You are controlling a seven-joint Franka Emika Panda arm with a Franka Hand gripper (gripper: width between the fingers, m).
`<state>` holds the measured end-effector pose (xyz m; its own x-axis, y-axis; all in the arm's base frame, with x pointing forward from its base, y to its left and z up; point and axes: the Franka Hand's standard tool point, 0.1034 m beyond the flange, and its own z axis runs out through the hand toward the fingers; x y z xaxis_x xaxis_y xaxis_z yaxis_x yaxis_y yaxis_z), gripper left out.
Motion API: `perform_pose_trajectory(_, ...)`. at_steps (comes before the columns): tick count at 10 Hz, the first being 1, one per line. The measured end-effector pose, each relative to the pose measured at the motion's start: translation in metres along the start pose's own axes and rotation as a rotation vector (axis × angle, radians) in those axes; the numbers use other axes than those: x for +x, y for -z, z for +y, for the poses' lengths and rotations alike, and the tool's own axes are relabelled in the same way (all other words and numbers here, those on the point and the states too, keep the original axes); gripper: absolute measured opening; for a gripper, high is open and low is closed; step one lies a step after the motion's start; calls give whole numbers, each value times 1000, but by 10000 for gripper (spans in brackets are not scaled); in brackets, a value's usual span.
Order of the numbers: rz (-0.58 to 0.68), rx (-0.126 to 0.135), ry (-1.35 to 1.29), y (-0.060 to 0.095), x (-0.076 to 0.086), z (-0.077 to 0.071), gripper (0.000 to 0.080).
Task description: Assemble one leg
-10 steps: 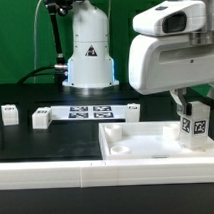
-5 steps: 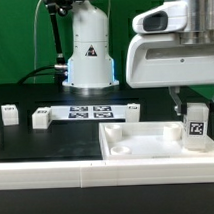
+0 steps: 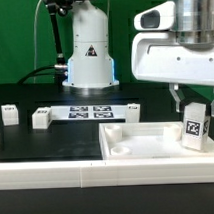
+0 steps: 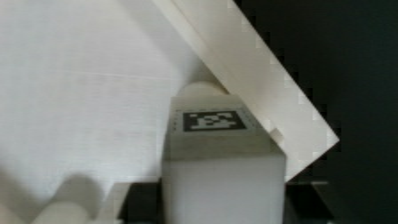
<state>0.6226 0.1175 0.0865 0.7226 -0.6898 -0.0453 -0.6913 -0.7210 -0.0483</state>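
My gripper (image 3: 193, 100) is shut on a leg (image 3: 196, 127), a small white oblong block with a black-and-white tag on its face. I hold it slightly tilted at the right-hand corner of the large white tray-like top (image 3: 147, 160), on the exterior view's right. Whether it touches the top's floor I cannot tell. In the wrist view the leg (image 4: 215, 150) fills the gap between my gripper's (image 4: 222, 205) dark fingers (image 4: 146, 203), with the top's raised rim (image 4: 249, 70) just beyond it.
Four more white legs stand on the black table: two at the far left (image 3: 7, 114), one beside them (image 3: 41, 118), one behind the top (image 3: 131, 113). The marker board (image 3: 90, 112) lies in front of the arm's white base (image 3: 90, 51).
The hand has turned a good way on the spot. The held leg turned with it. It stays over the same corner.
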Motion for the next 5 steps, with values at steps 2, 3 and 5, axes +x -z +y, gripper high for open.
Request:
perform_pose_trajectory(2,-7,7,-58,0,0,-1,291)
perform_pose_trajectory(3,-8,7,-39,0,-1,-1,386)
perform_pose_trajectory(5,-8,7,23,0,-1,-1,576)
